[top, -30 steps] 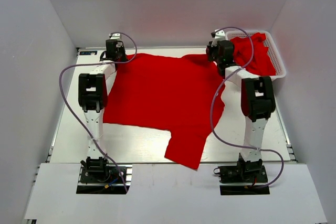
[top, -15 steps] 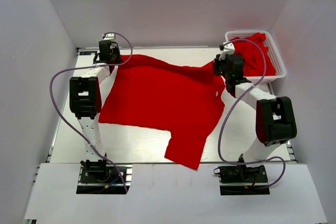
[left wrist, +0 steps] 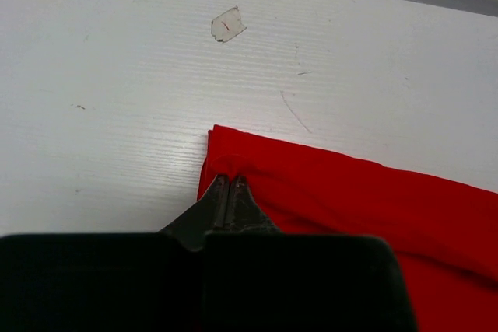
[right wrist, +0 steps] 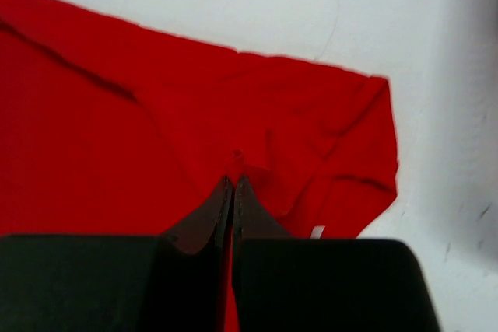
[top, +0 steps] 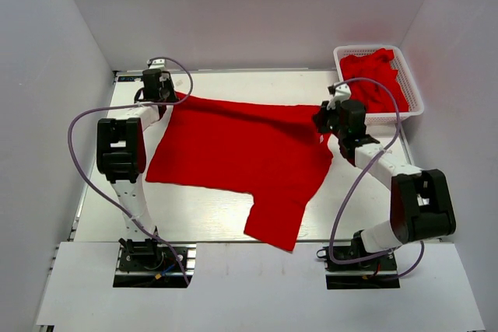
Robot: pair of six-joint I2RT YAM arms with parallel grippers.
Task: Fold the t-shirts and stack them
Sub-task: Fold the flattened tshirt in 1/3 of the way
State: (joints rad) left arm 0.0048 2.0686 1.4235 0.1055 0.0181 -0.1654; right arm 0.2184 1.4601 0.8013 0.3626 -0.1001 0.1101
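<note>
- Your left gripper (left wrist: pixel 226 186): fingers clamped on the plain red cloth t-shirt (top: pixel 233 149), near the bench's far-left corner.
- Your right gripper (right wrist: pixel 233 186): fingers together, seemingly pinching its far hem, toward the right edge.

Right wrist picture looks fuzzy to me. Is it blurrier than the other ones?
Yes: the right wrist view is blurred, with the t-shirt edges and the right tool soft; the left wrist view is sharp, the table scratches crisp; the top external view is evenly lit, with only faint shadows.

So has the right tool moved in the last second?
Yes. The right tool came toward the near side, from the basket's far-left corner to level with its near rim, shut on the t-shirt.
</note>
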